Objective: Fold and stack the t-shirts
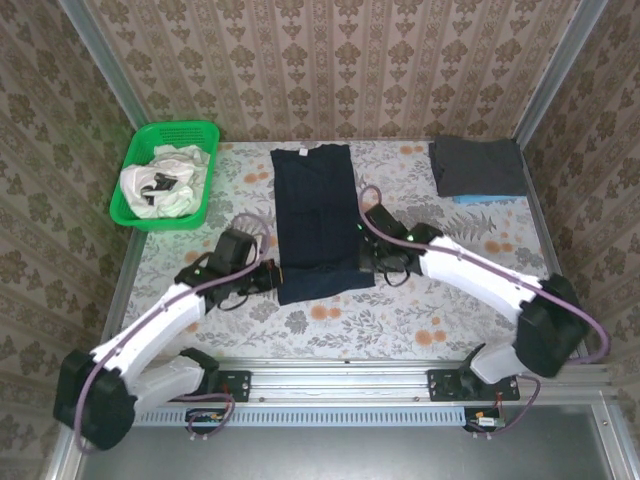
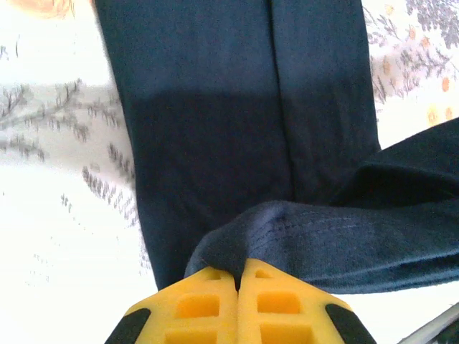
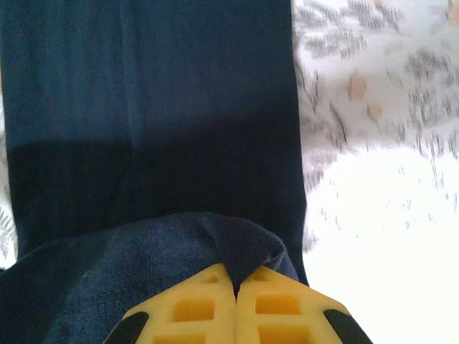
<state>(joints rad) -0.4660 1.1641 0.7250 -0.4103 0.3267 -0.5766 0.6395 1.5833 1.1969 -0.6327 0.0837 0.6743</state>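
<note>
The navy t-shirt (image 1: 314,215) lies as a long narrow strip down the middle of the table (image 1: 430,325), collar toward the far edge and hem toward the near edge. The left claw (image 2: 239,276) is closed tight on the hem's left corner, a fold of dark cloth pinched between its yellow fingers (image 2: 197,304) (the stitched hem line shows just above them). The right claw (image 3: 235,281) is likewise closed, clamped on the hem's right corner, with the cloth bunched up over its tips. At the far right corner a folded dark grey t-shirt (image 1: 478,165) sits on a light blue t-shirt (image 1: 490,199), whose edge peeks out on the near side. In the far left corner a green basket (image 1: 185,133) holds crumpled white t-shirts (image 1: 165,182) with black marks.
</note>
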